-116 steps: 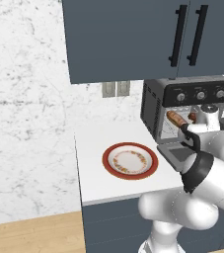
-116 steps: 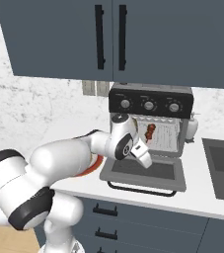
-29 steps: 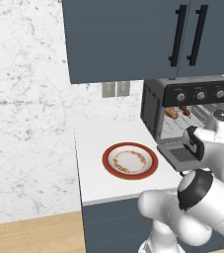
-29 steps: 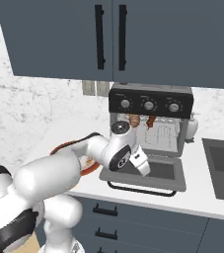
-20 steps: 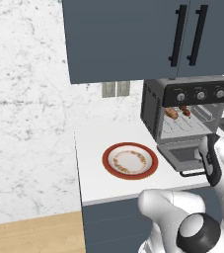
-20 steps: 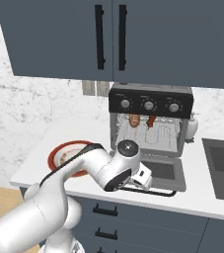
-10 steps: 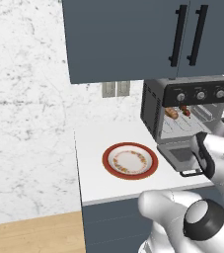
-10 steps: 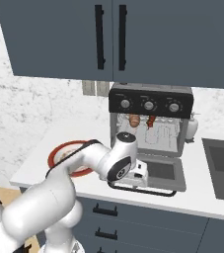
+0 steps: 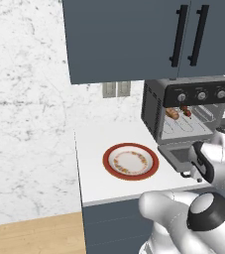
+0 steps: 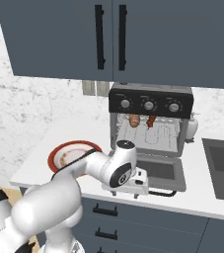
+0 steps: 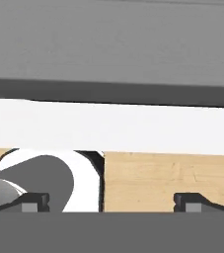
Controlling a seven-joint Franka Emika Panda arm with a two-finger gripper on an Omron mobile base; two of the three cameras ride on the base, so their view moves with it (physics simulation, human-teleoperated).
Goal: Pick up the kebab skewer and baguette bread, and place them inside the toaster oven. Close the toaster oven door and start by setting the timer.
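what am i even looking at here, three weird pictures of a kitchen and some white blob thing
It is a rendered kitchen with a white robot arm. Two pictures come from cameras behind the arm, one on its left and one on its right. The third comes from a camera on its hand, where the dark tips of its fingers sit wide apart, holding nothing.

On the counter stands a toaster oven with the toaster oven door folded down flat. Inside, a baguette bread and a kebab skewer lie on the rack. A red-rimmed plate sits beside the oven. The hand is low at the door's front edge.

White arm (image 10: 89, 170) (dark joints)
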